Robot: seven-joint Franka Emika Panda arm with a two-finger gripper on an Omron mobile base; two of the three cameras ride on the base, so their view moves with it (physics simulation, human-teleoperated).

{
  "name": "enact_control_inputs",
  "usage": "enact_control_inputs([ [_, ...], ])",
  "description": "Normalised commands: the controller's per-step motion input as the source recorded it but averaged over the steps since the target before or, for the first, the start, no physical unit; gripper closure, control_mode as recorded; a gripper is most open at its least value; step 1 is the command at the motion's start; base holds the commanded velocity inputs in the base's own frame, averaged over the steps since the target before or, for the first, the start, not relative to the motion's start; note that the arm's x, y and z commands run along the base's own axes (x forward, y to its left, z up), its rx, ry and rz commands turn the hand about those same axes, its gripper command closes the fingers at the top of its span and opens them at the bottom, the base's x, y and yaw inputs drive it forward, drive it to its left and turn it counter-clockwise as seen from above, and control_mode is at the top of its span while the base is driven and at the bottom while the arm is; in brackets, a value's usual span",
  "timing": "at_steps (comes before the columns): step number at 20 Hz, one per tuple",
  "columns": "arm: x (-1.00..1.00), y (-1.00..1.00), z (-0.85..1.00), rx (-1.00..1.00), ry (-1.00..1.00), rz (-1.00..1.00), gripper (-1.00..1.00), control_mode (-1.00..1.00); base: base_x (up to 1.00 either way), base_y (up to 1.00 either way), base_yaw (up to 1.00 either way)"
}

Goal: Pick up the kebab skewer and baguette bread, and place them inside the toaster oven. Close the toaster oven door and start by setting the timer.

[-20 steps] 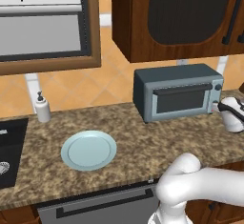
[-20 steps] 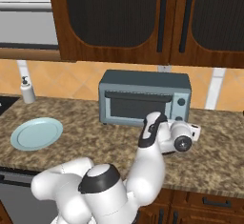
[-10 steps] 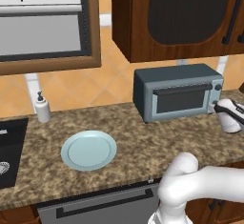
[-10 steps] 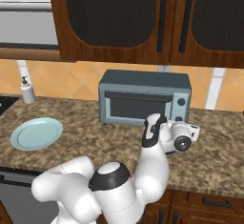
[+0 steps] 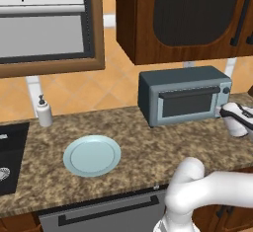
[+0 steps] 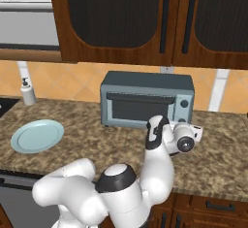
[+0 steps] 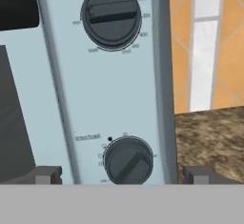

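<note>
A speckled brown granite counter (image 5: 148, 152) runs under dark wood wall cabinets (image 6: 126, 18), with an orange tiled wall behind. The toaster oven (image 6: 147, 98) stands at the back of the counter, its long side running along the wall and its glass front facing out into the room. The toaster oven door (image 6: 139, 109) is shut and upright, its bar handle lying level along the top edge.

The gripper (image 7: 122, 174) is just in front of the oven's right-hand control strip, aimed straight at it, with its two tips spread wide apart. In the hand view the lower knob (image 7: 128, 161) sits directly between the tips and just ahead of them, its grip bar slanted. The upper knob (image 7: 111, 15) is above it, its bar nearly level. The glass door lies off to the gripper's left.

Well to the gripper's left a pale blue plate (image 5: 92, 155) lies on the counter. Farther left, against the wall, a soap dispenser (image 5: 44, 111) stands.
</note>
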Motion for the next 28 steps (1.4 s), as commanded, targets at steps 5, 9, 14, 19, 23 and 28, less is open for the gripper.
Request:
enact_control_inputs([
  [5,0.08,0.0,0.0,0.0,-0.02,0.0,-1.0,-1.0,0.0,0.0,0.0],
  [9,0.2,-0.01,-0.02,0.0,0.0,0.0,-1.0,-1.0,0.0,0.0,0.0],
  [14,0.1,-0.04,-0.1,0.0,0.0,0.0,-1.0,-1.0,0.0,0.0,0.0],
  [19,0.0,0.0,-0.05,0.0,0.0,0.0,-1.0,-1.0,0.0,0.0,0.0],
  [23,0.0,0.0,0.0,0.0,0.0,0.0,1.0,-1.0,0.0,0.0,0.0],
  [28,0.0,0.0,0.0,0.0,0.0,0.0,1.0,-1.0,0.0,0.0,0.0],
])
